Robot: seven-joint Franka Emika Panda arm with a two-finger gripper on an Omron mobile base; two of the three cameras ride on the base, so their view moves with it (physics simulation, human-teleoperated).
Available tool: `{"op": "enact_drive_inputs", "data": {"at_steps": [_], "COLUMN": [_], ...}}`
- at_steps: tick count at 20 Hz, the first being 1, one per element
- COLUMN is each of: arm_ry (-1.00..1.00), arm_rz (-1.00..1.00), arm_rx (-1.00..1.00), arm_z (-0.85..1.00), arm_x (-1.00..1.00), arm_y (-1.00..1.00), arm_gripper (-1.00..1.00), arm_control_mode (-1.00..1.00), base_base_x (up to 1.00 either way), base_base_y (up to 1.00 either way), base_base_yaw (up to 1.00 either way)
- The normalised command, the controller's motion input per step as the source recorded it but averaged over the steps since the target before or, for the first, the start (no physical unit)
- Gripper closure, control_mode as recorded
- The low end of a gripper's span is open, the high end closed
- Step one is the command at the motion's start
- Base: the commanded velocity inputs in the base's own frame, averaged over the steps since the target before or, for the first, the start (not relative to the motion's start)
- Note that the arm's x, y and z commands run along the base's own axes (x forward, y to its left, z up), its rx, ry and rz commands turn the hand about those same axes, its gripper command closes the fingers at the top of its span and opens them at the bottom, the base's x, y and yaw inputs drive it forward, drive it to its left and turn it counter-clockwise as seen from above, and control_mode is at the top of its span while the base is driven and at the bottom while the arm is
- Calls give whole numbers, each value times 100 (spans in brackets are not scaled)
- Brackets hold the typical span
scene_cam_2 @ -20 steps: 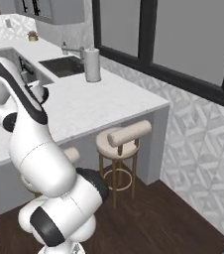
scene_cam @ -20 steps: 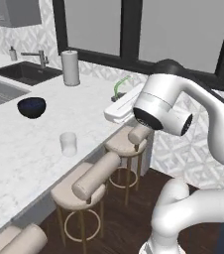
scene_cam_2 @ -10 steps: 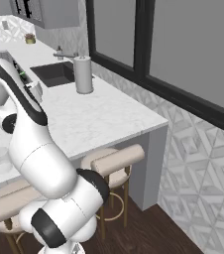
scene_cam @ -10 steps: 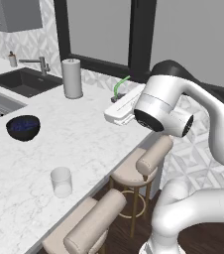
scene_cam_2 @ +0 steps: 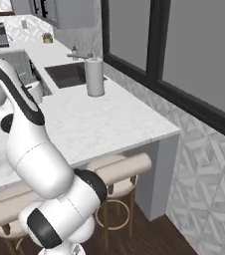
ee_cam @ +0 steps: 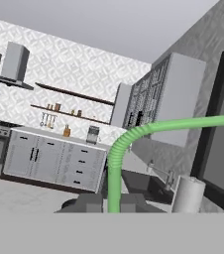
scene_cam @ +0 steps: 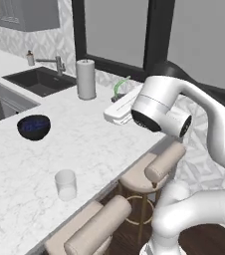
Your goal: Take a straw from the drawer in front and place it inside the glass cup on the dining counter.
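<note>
so the gripper (ee_cam: 106, 202) has the straw (ee_cam: 115, 163) pinched between its two dark fingers (ee_cam: 88, 202), you can see it best in the hand view: the green shaft comes up right out of the gap, then bends at the ribbed bit and runs off to the right edge of the picture. in the left base view the straw (scene_cam: 118, 85) is just a little green curve poking up past the white hand, which is held out over the dining counter (scene_cam: 15, 169), above its far part near the window side.

the glass cup (scene_cam: 65, 185) stands upright on the counter close to the near edge, well apart from the gripper and lower left of it in that view. in the right base view you can just make out the cup (scene_cam_2: 0, 162) at the left edge, half behind the arm.

other stuff on the slab: a dark blue bowl (scene_cam: 34, 126) off to the left of the cup, apart from it, and a paper towel roll (scene_cam: 86, 79) standing upright near the sink (scene_cam: 39, 80) with its tap (scene_cam: 57, 63). same roll (scene_cam_2: 95, 75) shows in the right base view beside the sink. beige stools (scene_cam: 153, 167) are tucked under the counter's near edge. hand view also catches grey cabinets (ee_cam: 54, 159) and wall shelves (ee_cam: 69, 94) across the room.
</note>
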Motion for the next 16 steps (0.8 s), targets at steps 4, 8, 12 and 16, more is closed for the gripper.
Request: {"op": "enact_drive_inputs", "data": {"at_steps": [4,8,12,16], "arm_ry": [0,0,0,5], "arm_rz": [0,0,0,16], "arm_rx": [0,0,0,0], "arm_z": [0,0,0,-2], "arm_x": [0,0,0,40], "arm_y": [0,0,0,-2], "arm_gripper": [100,100,100,100], "arm_control_mode": [100,100,100,-100], "base_base_x": [46,27,23,8], "base_base_y": [0,0,4,2], "base_base_yaw": [81,80,50,8]}}
